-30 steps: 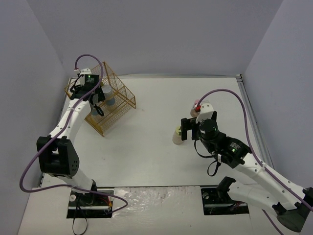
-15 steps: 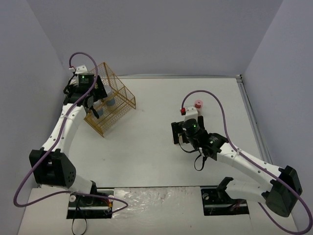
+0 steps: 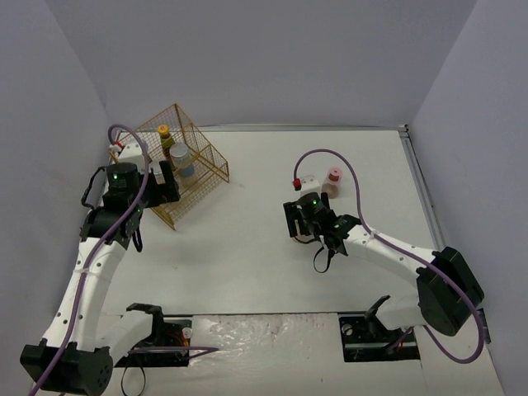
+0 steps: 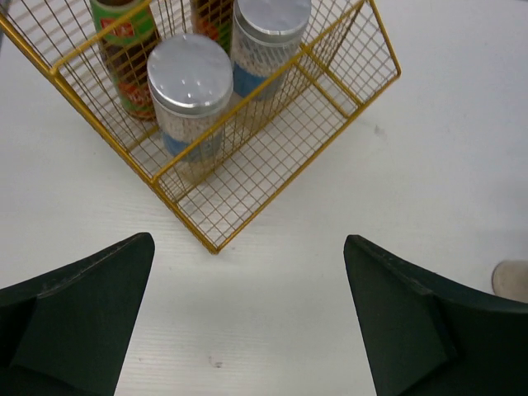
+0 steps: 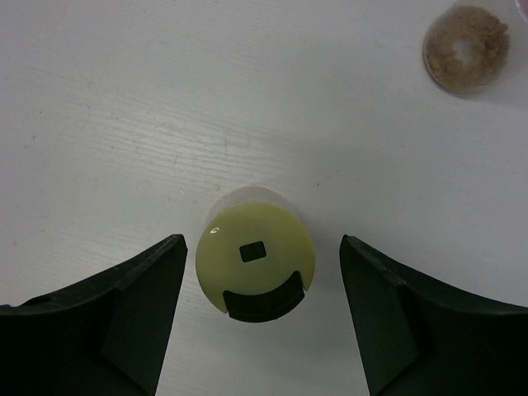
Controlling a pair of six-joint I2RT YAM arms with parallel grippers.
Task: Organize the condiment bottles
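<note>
The gold wire basket holds two silver-lidded, blue-labelled bottles and two dark bottles with red-green labels, one showing a yellow cap. My left gripper hangs open and empty over bare table just before the basket's near corner. The pale green-capped bottle stands upright between the fingers of my right gripper, with a gap on each side, so it is open. In the top view that bottle is hidden under the right gripper. The pink-capped bottle stands behind it.
The basket sits at the back left. A round bottle base with brownish contents shows at the upper right of the right wrist view. A pale object shows at the right edge of the left wrist view. The right arm's cable loops over the table.
My left gripper opened, leaving a dark bottle in the basket, and drew back toward me. My right gripper moved left over the green-capped bottle and its jaws narrowed.
</note>
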